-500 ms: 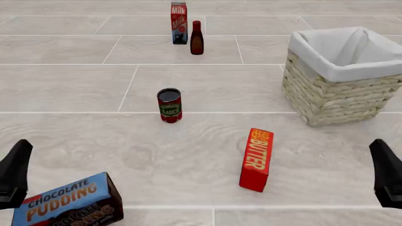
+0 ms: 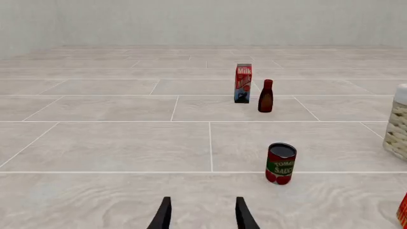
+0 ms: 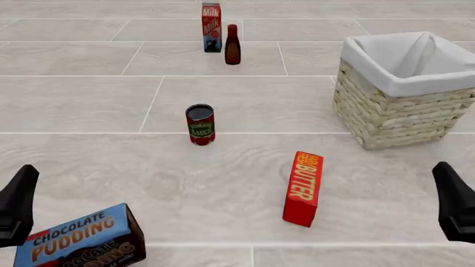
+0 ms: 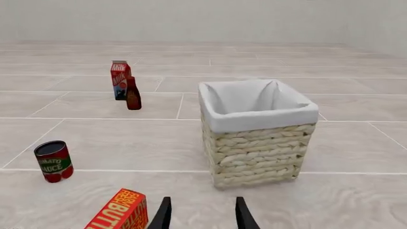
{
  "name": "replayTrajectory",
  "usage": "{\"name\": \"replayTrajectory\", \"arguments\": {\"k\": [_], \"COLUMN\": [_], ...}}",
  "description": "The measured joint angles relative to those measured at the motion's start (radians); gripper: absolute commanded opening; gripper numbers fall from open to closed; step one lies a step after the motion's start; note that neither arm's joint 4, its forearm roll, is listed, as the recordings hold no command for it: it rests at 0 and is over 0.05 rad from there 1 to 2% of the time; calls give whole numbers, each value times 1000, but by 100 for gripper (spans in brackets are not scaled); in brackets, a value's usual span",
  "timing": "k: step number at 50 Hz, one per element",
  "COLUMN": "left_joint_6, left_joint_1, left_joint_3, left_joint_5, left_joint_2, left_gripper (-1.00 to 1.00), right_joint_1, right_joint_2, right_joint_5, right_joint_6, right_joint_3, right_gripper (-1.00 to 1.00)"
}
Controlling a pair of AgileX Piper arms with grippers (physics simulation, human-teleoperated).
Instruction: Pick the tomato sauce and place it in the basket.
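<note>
From the front view, I see the tomato sauce (image 3: 200, 124) upright at centre frame, well apart from the basket (image 3: 393, 114) at upper right; my left gripper (image 3: 16, 206) and right gripper (image 3: 454, 201) sit at the bottom corners. My left wrist view shows released fingers (image 2: 163, 215), the can right of centre. My right wrist view shows parted fingers (image 4: 241, 213) near the basket.

A milk carton (image 3: 211, 26) beside a dark bottle (image 3: 232, 45), a butter box (image 3: 303, 189), and a chocolate pudding box (image 3: 82, 239).
</note>
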Motion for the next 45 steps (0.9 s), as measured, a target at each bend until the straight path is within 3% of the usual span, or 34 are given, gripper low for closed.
{"name": "replayTrajectory", "arguments": {"k": [23,45], "left_joint_6": [0,0], "left_joint_1": [0,0], "left_joint_3": [0,0], "left_joint_5": [0,0], "left_joint_2": [0,0], "left_gripper": [100,100], "right_joint_1": [97,183], "right_joint_2": [272,413], "right_joint_5": [-260,-352], "right_joint_6": [-16,-46], "right_joint_3": [-11,-65], "right_gripper": [100,100]}}
